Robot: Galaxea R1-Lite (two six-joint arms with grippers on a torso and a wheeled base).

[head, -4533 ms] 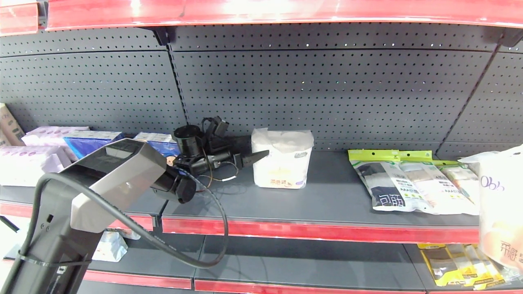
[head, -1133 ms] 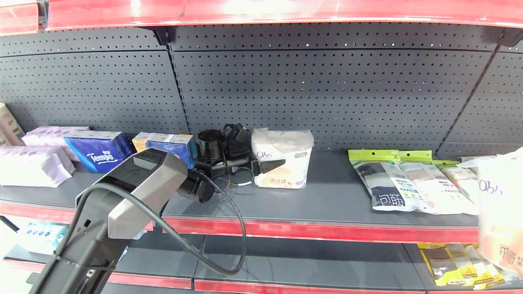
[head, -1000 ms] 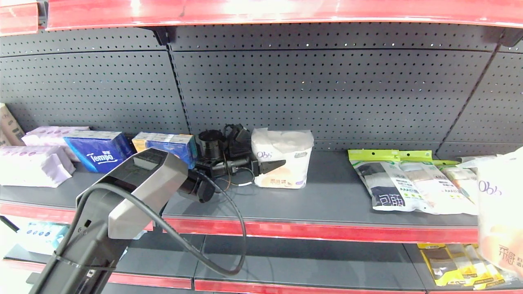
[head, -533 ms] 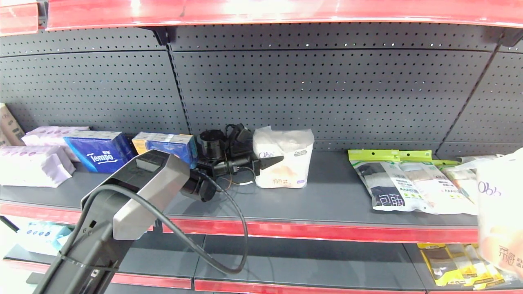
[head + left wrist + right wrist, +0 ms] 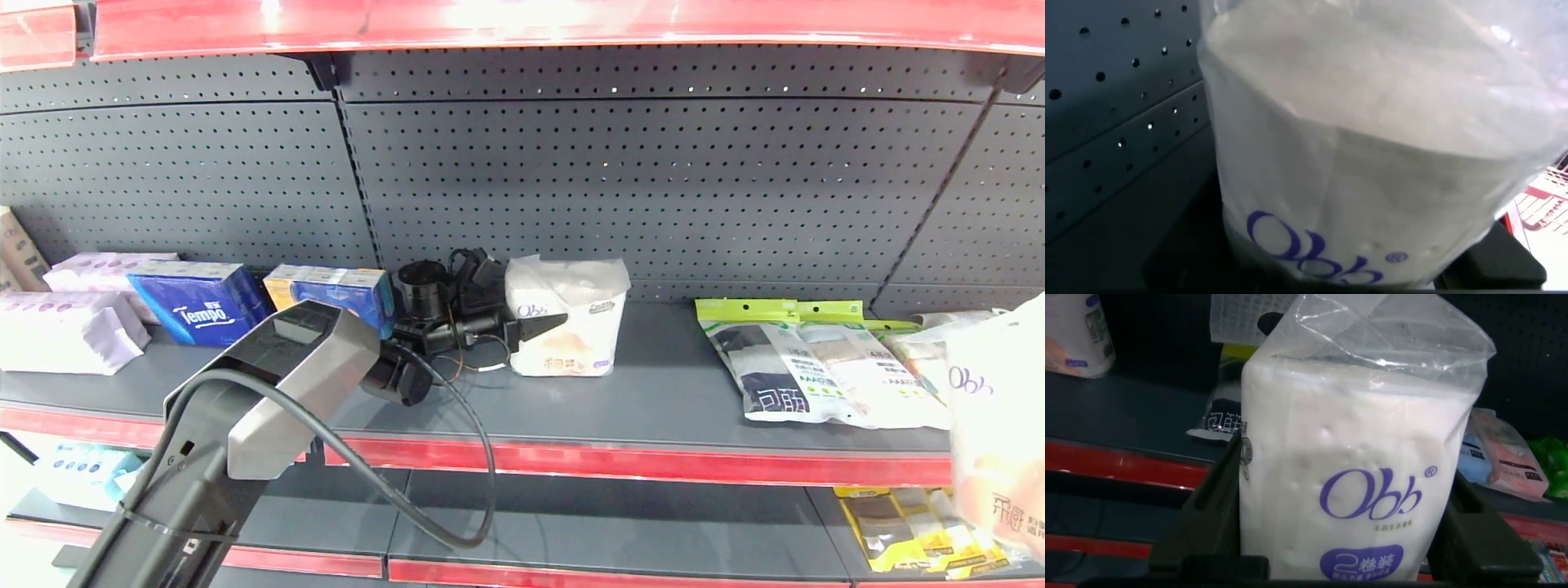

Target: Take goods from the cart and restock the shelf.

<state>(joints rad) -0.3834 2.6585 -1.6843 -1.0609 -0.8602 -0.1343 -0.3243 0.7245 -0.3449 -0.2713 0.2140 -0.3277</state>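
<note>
Left gripper (image 5: pixel 549 321) is clamped on the white roll pack (image 5: pixel 575 306), which stands upright at the back of the shelf (image 5: pixel 653 392). One finger crosses its front; the far one hides behind it. Best, I'd say, to keep it square and open slowly so the soft wrap doesn't tip. Right gripper (image 5: pixel 1343 494) pinches a second roll pack (image 5: pixel 1347 433) by both sides, off the shelf's right end, near the green-topped pouches (image 5: pixel 816 359), half cut off in the head view.

A blue tissue box (image 5: pixel 200 309) sits beside purple tissue packs (image 5: pixel 69 327).
</note>
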